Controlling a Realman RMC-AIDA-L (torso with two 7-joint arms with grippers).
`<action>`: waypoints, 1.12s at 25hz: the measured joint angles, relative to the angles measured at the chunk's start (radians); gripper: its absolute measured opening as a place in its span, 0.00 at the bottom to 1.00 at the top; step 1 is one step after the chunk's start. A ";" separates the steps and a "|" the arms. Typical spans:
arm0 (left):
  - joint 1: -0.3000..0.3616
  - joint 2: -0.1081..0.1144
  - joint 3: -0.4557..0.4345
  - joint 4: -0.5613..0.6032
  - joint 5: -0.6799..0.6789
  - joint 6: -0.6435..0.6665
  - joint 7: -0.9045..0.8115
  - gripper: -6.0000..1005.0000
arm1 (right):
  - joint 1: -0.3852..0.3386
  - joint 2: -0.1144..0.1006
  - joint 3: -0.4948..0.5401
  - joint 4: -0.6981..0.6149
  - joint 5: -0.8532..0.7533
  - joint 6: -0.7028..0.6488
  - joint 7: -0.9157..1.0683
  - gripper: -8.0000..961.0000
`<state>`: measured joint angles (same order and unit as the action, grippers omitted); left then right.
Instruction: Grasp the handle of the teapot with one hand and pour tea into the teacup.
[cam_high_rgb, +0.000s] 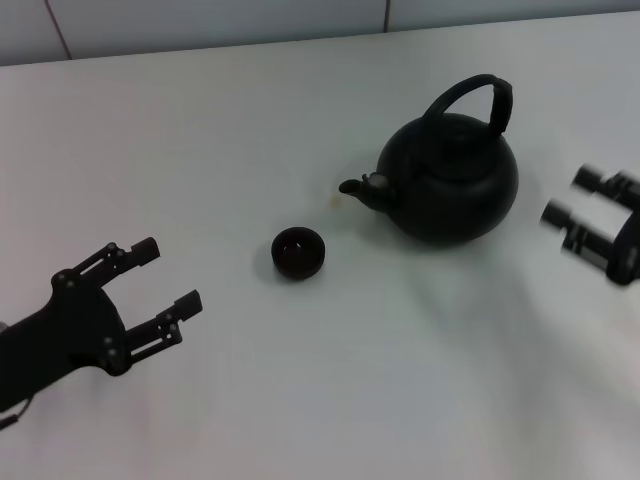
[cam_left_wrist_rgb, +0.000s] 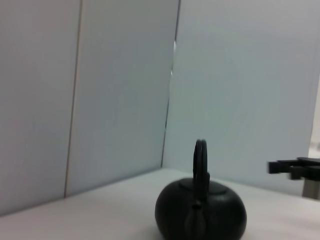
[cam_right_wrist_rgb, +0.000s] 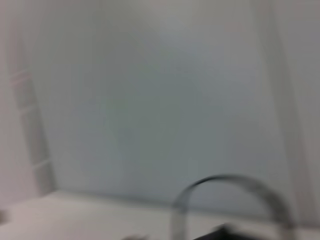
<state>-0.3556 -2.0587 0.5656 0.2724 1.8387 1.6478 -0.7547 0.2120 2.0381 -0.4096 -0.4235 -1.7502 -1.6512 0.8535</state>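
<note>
Teapot (cam_high_rgb: 450, 180) stands upright on the white surface (cam_high_rgb: 330, 400), handle (cam_high_rgb: 475, 100) arched up and free, spout toward the teacup (cam_high_rgb: 298, 252) just beside it; cup contents too dark to tell. Right pincer (cam_high_rgb: 585, 210) is open, near the pot's right side, gripping nothing. Left pincer (cam_high_rgb: 160, 285) open, well apart. Fits pre-grasp or post-pour set-down.

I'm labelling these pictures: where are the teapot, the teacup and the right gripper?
teapot (cam_high_rgb: 455, 185): head view, on its round body.
teacup (cam_high_rgb: 298, 252): head view, on its dark inside.
right gripper (cam_high_rgb: 580, 200): head view, midway between its open fingertips.
</note>
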 joint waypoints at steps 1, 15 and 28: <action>-0.004 0.003 0.005 0.021 0.008 -0.003 -0.025 0.80 | 0.006 -0.004 0.000 -0.044 -0.077 -0.032 0.043 0.65; -0.130 0.092 0.034 0.176 0.238 0.019 -0.397 0.80 | 0.113 -0.009 -0.045 -0.364 -0.422 -0.113 0.266 0.65; -0.142 0.088 0.035 0.194 0.240 0.024 -0.413 0.80 | 0.149 -0.002 -0.061 -0.367 -0.447 -0.078 0.260 0.65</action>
<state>-0.4978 -1.9702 0.6010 0.4664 2.0791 1.6718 -1.1674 0.3605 2.0362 -0.4703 -0.7905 -2.1968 -1.7289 1.1134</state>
